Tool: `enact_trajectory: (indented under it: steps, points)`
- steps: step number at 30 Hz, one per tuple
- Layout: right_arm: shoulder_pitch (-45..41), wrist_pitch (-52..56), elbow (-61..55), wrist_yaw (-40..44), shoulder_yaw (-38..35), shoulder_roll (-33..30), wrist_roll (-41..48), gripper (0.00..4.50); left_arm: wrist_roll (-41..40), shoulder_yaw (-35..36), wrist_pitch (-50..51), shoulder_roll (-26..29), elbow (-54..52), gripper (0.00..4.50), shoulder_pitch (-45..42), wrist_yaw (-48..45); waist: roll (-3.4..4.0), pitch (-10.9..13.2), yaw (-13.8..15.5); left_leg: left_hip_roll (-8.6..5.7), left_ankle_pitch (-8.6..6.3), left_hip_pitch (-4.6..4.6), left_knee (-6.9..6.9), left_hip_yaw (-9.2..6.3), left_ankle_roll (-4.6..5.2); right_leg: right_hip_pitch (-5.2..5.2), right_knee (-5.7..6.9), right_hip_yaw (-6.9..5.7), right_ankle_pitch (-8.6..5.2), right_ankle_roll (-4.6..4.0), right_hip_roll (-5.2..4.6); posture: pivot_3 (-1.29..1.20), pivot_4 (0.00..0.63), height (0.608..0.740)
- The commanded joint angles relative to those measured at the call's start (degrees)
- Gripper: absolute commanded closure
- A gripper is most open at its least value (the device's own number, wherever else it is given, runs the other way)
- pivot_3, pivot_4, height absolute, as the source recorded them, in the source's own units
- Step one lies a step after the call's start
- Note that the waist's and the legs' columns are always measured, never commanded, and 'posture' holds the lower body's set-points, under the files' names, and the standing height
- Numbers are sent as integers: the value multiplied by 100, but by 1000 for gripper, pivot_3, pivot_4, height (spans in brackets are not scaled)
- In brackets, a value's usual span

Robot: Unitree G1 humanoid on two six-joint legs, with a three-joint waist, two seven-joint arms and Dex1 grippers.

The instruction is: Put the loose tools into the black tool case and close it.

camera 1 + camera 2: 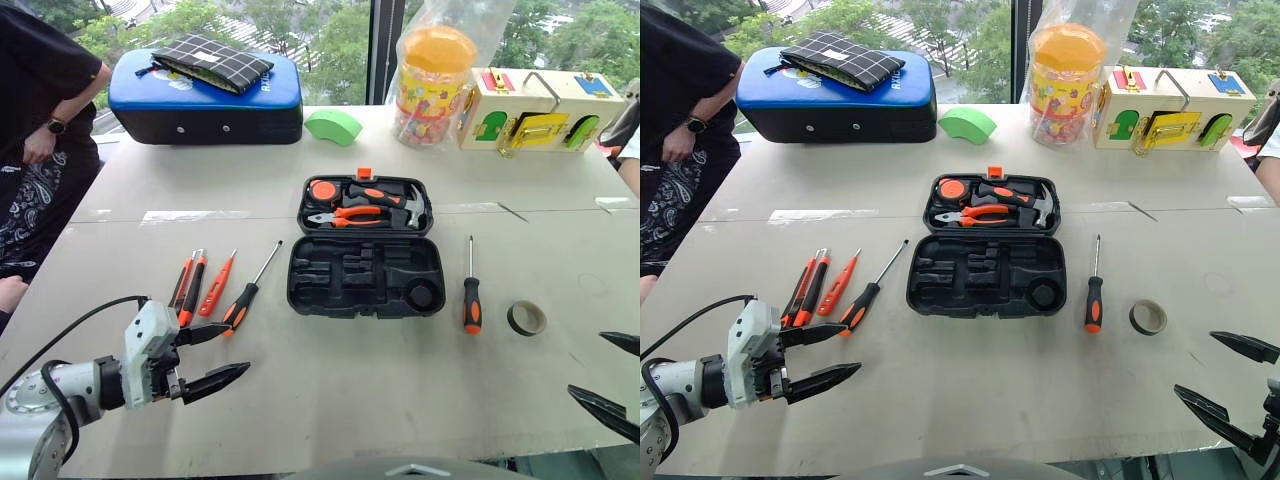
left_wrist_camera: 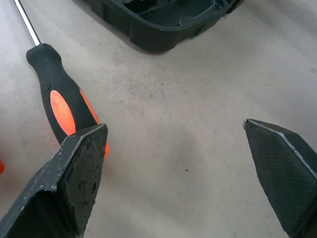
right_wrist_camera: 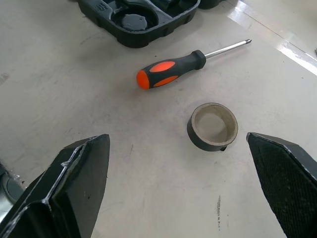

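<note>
Tool case: the black tool case [image 1: 366, 277] lies open at the middle of the table [image 1: 330, 400], its lid at 12 o'clock holding orange-handled pliers [image 1: 345, 215] and a hammer [image 1: 395, 199]; the near tray's recesses are empty.
Tools on the left: three thin orange-red flat tools [image 1: 198, 285] and the left screwdriver [image 1: 250, 290] lie side by side at 9 o'clock of the case, apart from it.
Tools on the right: the right screwdriver [image 1: 471, 290] lies just beside the case at 3 o'clock, and the tape ring [image 1: 526, 318] sits flat a little farther out, apart from the screwdriver.
Left gripper: the left gripper [image 1: 213, 357] hangs just above the table with its fingers spread wide, holding nothing.
Right gripper: the right gripper [image 1: 1228, 385] sits at the table's near right edge, fingers also wide apart and empty.
Key relation, left: the left screwdriver's handle end lies at 12 o'clock of the left gripper, very near one fingertip; this arm is the nearer one for the left-hand group.
Long axis, left: handle toward the robot, shaft running away toward 1 o'clock; the flat tools lean the same way.
Key relation, right: the tape ring lies at 11 o'clock of the right gripper, the right screwdriver beyond it.
Long axis, right: nearly straight 6-to-12, handle near, tip far.
Likely next: probably a short reach forward with the left gripper, fingers set across the handle.
</note>
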Motion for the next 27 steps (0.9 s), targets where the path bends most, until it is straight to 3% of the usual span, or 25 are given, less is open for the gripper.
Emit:
enact_trajectory:
  steps: [1,7,12,17,22,25,26,27]
  points:
    - [-358,16,-19,-88,4,-201,243,0,-455,237,300,-135,-264,30,-66,269,1,1,-2,0,0,0,0,0,0,0,0,0,0,0,0,0,150,740]
    - [-1403,675,-359,-475,669,-595,982,0,-1788,1084,1306,-563,-738,30,-150,1297,-26,0,-8,18,0,3,16,20,1,1,-1,-28,1,1,-14,0,150,740]
    - [-1903,986,-716,-579,1048,-865,1426,0,-804,990,1131,-779,-1172,30,38,2424,-23,-2,31,12,-13,1,16,24,11,1,-2,-67,14,-21,-45,0,150,740]
    - [-2512,1172,-871,-796,1560,-1071,1528,0,-366,85,1583,-1072,-1710,30,-247,3499,-35,-7,48,15,-18,1,28,28,8,6,-2,-80,15,-22,-55,0,150,740]
    - [-2581,1182,-902,-880,1715,-1049,1423,0,486,-760,1565,-1415,-1670,30,-436,4341,-47,-13,66,14,-26,-2,46,34,21,10,-2,-89,16,-20,-64,0,150,740]
    - [-2530,1150,-893,-905,1677,-1009,1380,0,941,-1153,1446,-1550,-1461,885,-556,4596,-46,-14,101,17,-26,-2,46,35,20,10,-1,-96,17,-21,-64,0,150,740]
    - [-2507,1150,-904,-918,1651,-997,1386,0,1014,-1276,1367,-1608,-1412,1466,-583,4588,-45,-15,110,18,-26,-1,46,35,19,10,-1,-99,18,-21,-64,0,150,740]
    - [-2481,1146,-916,-929,1631,-984,1386,0,1073,-1370,1289,-1652,-1345,1759,-593,4569,-33,-21,133,19,-26,0,46,35,19,11,-1,-99,18,-21,-64,0,150,740]
